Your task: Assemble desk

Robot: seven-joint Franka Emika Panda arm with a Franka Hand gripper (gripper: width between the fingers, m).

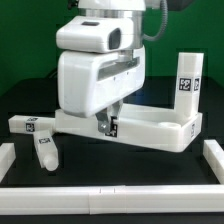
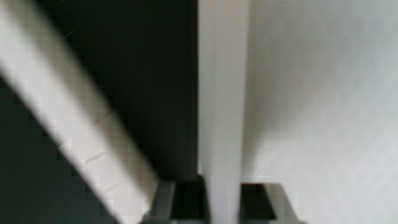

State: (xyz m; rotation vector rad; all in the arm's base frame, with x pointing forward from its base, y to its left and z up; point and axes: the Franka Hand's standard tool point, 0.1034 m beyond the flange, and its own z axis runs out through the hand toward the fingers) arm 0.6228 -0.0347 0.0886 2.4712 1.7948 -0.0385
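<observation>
The panel [image 1: 160,130] is held above the black tabletop [image 1: 130,165], long axis running across the exterior view, with 1 leg [image 1: 187,80] upright at its right end. The pincer [image 1: 108,124] is straight over the near rim, about midway along, and the wrist view shows both fingers pinching that rim. A loose leg [image 1: 45,152] lies near the panel's left end, so I reckon the next reach goes leftward.

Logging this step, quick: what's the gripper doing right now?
Gripper: closed, holding the tabletop by its rim.
</observation>
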